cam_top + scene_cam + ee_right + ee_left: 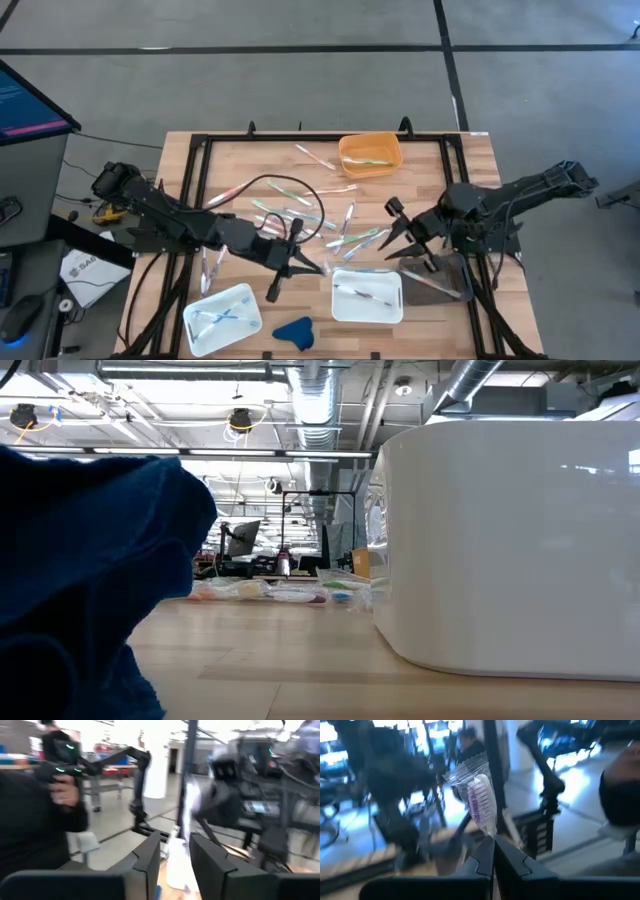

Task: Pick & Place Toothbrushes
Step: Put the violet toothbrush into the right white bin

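Note:
My left gripper [493,845] is shut on a toothbrush [482,802] in a clear wrapper; its white head has purple bristles. In the high view this gripper [305,263] hovers over the table's middle, between the two white trays. My right gripper [175,850] is open, and in the high view [397,222] it sits right of the loose toothbrushes [340,235], which lie flat on the wooden table. A blurred white shape shows through its gap; what it is cannot be told. More toothbrushes lie in the white tray [367,297]. My left gripper pinches the wrapped toothbrush just below its head [490,831] between the tips of its two shut fingers. The head end sticks out past the fingertips, lifted clear of the table. The fingers hide the rest of the handle.
A second white tray [222,318] with toothbrushes sits near the front left, and an orange tub [370,153] at the far side. A blue cloth [293,332] lies at the front edge, filling the low view's left [90,580]. A black cable [290,195] loops over the table.

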